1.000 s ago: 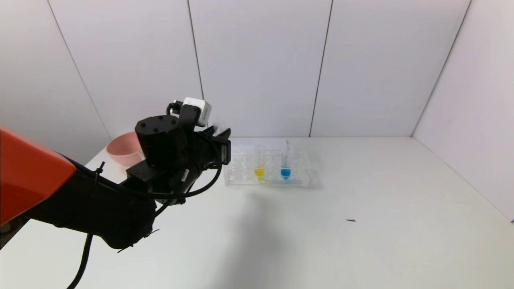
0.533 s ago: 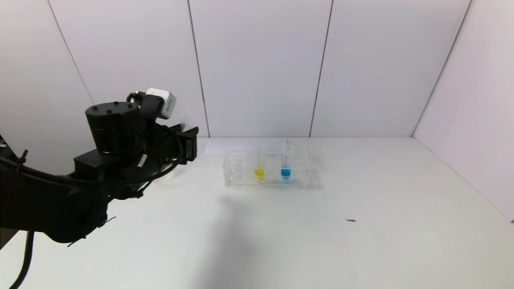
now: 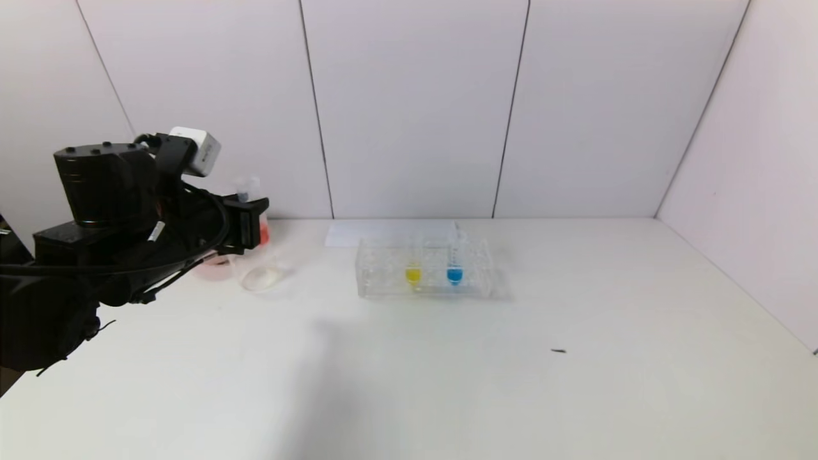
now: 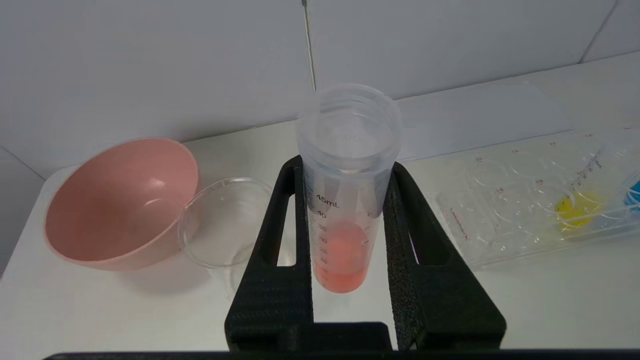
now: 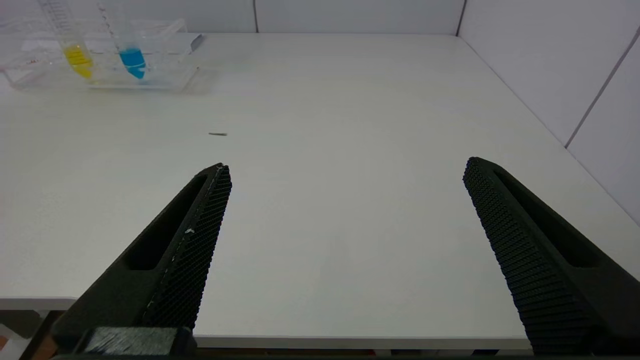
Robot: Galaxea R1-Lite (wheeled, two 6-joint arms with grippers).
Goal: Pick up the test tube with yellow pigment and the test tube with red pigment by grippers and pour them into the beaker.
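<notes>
- Left gripper (image 4: 350, 235) clamped on the test tube with red pigment (image 4: 347, 200) — both black jaws pressed flat against the tube's sides, one per side, no gap showing.
- Tube held upright, open threaded mouth on top, printed volume marks down the wall, orange-red liquid pooled in the rounded tip.
- In the head view, left gripper (image 3: 250, 223) raised above the table (image 3: 447, 370) at the far left, tube (image 3: 257, 214) poking out past the jaws, close to the back wall.
- Beaker (image 4: 225, 225) just beside the held tube, below it, standing on the table; rim touching or nearly touching the pink bowl (image 4: 117, 200) — cannot tell which.
- Beaker (image 3: 261, 273) in the head view under and slightly forward of the gripper.
- Test tube with yellow pigment (image 3: 413, 265) standing in the clear tube rack (image 3: 383, 281) mid-table, next to the blue-liquid tube (image 3: 454, 262); both well apart from the left gripper.
- Right gripper (image 5: 345, 220) spread wide, holding nothing, low over the near table edge, far from the rack (image 5: 165, 75).
- Small dark speck (image 3: 558, 351) on the table right of centre.
</notes>
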